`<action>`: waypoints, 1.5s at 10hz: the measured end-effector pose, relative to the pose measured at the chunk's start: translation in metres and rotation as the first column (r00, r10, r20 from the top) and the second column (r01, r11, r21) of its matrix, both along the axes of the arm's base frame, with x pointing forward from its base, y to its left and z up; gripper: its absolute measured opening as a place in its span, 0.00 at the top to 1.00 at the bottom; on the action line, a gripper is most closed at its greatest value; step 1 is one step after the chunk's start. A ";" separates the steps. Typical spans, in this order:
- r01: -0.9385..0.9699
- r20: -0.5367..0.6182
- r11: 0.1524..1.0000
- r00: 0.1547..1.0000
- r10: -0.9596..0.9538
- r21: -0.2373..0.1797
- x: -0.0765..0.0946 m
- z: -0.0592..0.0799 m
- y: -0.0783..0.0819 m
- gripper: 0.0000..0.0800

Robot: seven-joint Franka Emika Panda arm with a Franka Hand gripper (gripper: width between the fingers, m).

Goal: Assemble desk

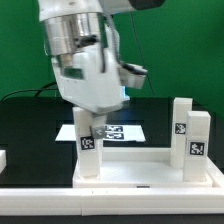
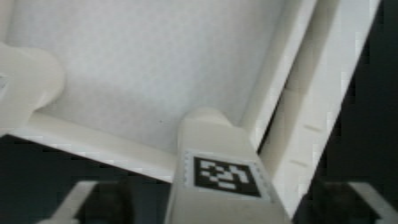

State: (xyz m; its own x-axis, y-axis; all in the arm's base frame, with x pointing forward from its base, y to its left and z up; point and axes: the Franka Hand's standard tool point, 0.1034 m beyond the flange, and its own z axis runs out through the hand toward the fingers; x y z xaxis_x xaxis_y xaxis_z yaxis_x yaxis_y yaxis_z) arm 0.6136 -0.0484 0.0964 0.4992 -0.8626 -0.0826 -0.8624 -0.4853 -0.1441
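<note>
The white desk top (image 1: 140, 172) lies flat on the black table with its raised rim up. Two tagged square legs (image 1: 182, 122) (image 1: 198, 145) stand upright at its corners on the exterior view's right. A third tagged leg (image 1: 89, 150) stands at the front corner on the exterior view's left. My gripper (image 1: 93, 126) is right over this leg. In the wrist view the leg (image 2: 222, 170) stands between my fingertips (image 2: 80, 205), with dark gaps on both sides. The gripper (image 2: 222, 210) is open around it. The desk top's inner face (image 2: 160, 80) fills that view.
The marker board (image 1: 128, 131) lies on the black table behind the desk top. A small white part (image 1: 3, 160) shows at the exterior view's left edge. A white bar on the table runs along the bottom.
</note>
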 end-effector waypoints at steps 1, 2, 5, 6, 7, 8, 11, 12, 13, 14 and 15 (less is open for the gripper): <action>-0.173 0.017 0.985 0.985 0.173 -0.011 -0.001 0.004 0.000 0.25; -0.309 0.023 0.951 0.951 0.310 -0.022 -0.003 0.007 0.005 0.20; -0.472 0.040 0.880 0.880 0.474 -0.047 -0.003 0.006 0.003 0.19; -0.519 0.041 0.853 0.852 0.522 -0.056 -0.003 0.006 0.002 0.19; -0.677 0.036 0.731 0.731 0.681 -0.086 -0.001 0.007 -0.001 0.19; -0.766 0.042 0.634 0.634 0.772 -0.109 0.003 0.008 -0.005 0.19; -0.865 0.014 0.485 0.488 0.873 -0.131 0.003 0.002 0.000 0.19; -0.855 0.013 0.503 0.506 0.863 -0.128 0.003 0.002 -0.001 0.31; -0.847 0.012 0.517 0.520 0.854 -0.127 0.003 0.001 0.000 0.31; -0.811 0.011 0.572 0.575 0.818 -0.120 0.003 0.001 -0.001 0.59; -0.769 0.008 0.630 0.633 0.774 -0.114 0.003 0.001 -0.002 0.59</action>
State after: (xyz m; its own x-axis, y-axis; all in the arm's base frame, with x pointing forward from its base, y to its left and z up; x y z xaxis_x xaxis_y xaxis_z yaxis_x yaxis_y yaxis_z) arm 0.6161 -0.0501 0.0974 0.9866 -0.1621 0.0203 -0.1595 -0.9827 -0.0946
